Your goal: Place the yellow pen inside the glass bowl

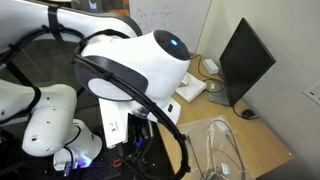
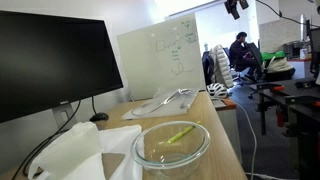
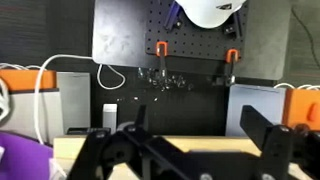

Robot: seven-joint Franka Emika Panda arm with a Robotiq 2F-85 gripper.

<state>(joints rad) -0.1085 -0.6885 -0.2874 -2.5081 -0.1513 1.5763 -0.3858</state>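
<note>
The glass bowl (image 2: 170,147) stands on the wooden desk near the front in an exterior view. The yellow pen (image 2: 180,134) lies on the desk behind it, seen through the glass. A clear plastic bag with cables shows in an exterior view (image 1: 226,152) at the lower right, beside the white arm; I cannot make out the pen there. In the wrist view my gripper (image 3: 200,135) is open and empty, its black fingers wide apart, raised and facing a black pegboard. Neither the bowl nor the pen shows in the wrist view.
A black monitor (image 2: 50,60) stands on the desk; it also shows in an exterior view (image 1: 245,60). A whiteboard (image 2: 160,55) leans behind the bowl. Crumpled white material (image 2: 85,150) lies next to the bowl. Orange clamps (image 3: 162,48) hang on the pegboard.
</note>
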